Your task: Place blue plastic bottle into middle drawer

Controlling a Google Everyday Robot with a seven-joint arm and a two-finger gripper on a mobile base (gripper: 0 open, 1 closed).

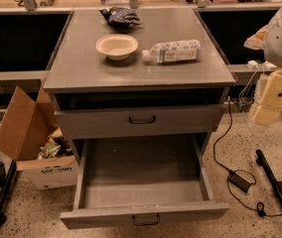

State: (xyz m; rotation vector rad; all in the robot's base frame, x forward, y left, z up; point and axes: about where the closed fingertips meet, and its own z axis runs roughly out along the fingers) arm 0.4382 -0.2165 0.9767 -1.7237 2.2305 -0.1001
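Observation:
The blue plastic bottle (172,51) lies on its side on the grey cabinet top (81,68), white cap pointing left, just right of the cream bowl (116,46). The middle drawer (143,213) is pulled far out at the bottom of the cabinet, and its flat tray holds nothing. The grey drawer with the taller front panel (106,123) above it is slightly out. My gripper (266,112) hangs at the right edge of the view on the cream arm, beside the cabinet and higher than its top. It is well apart from the bottle and holds nothing that I can see.
A dark blue snack bag (120,17) lies at the back of the cabinet top. An open cardboard box (29,133) with rubbish stands on the floor at the left. Cables and a power brick (240,181) lie on the floor at the right, next to a dark bar (275,182).

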